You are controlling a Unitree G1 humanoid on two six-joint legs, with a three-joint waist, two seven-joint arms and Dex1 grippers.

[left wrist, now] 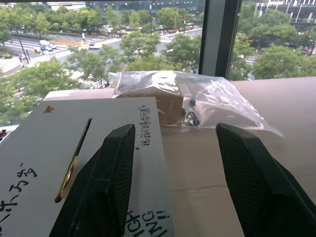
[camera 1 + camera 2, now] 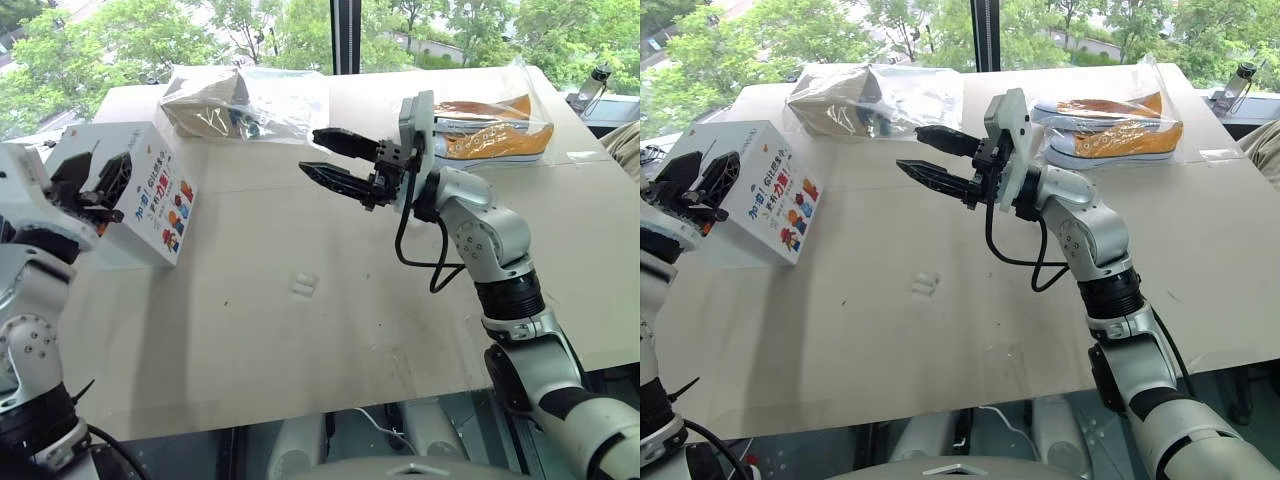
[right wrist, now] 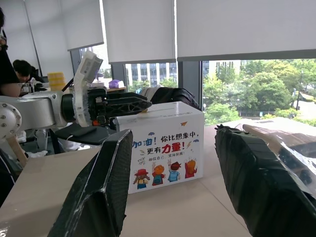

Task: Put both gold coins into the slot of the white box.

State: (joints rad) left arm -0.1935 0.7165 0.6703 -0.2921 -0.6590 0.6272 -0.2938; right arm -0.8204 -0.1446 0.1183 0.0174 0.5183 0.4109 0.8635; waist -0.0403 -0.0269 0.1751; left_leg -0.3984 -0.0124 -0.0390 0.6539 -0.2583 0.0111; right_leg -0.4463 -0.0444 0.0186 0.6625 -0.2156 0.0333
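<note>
The white box (image 2: 150, 195) stands at the table's left, its cartoon face turned toward the middle. Its dark slot (image 1: 85, 136) runs along the top, and a thin gold coin (image 1: 66, 178) sits edge-on in the slot's near end. My left gripper (image 1: 176, 129) hovers just over the box top beside the slot, fingers (image 1: 114, 182) spread open and empty; it also shows as my left gripper (image 2: 92, 180) above the box. My right gripper (image 2: 312, 152) hangs open over the table's middle, pointing left toward the box, with nothing between its fingers (image 3: 106, 182).
A clear plastic bag (image 2: 240, 100) with brown contents lies at the back behind the box. Orange-yellow sneakers (image 2: 490, 135) in clear wrap sit at the back right. A small white scrap (image 2: 304, 285) lies mid-table. A person (image 3: 12, 74) sits beyond the table's left side.
</note>
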